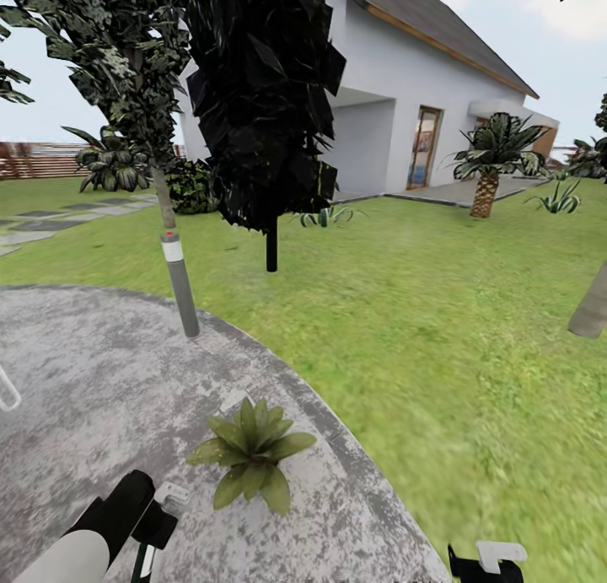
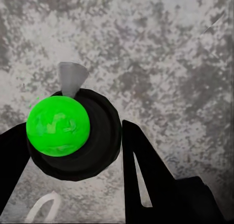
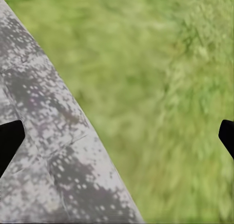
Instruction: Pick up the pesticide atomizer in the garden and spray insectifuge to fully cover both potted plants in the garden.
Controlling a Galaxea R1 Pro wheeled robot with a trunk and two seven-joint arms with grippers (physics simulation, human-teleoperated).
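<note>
One potted plant (image 1: 251, 453), a low rosette of broad green leaves, sits on the grey paved circle (image 1: 93, 380) of the garden, close in front of me. My left gripper (image 1: 157, 526) is just left of it, shut on the pesticide atomizer (image 1: 140, 561). In the left wrist view the atomizer (image 2: 73, 136) shows end-on as a dark round body with a bright green face and a pale grey trigger head, held between the black fingers (image 2: 146, 175) of my left gripper (image 2: 73, 148). My right gripper (image 1: 489, 561) hangs open over the paving's edge (image 3: 58, 151), nothing between its fingers (image 3: 9, 139).
A grey bollard light (image 1: 180, 284) stands at the paving's far rim beside a thin tree trunk. A dark tree (image 1: 263, 102) rises behind it on the lawn (image 1: 421, 313). Another trunk (image 1: 590, 306) is at the right. A white house (image 1: 421, 102) and a palm (image 1: 491, 168) lie beyond.
</note>
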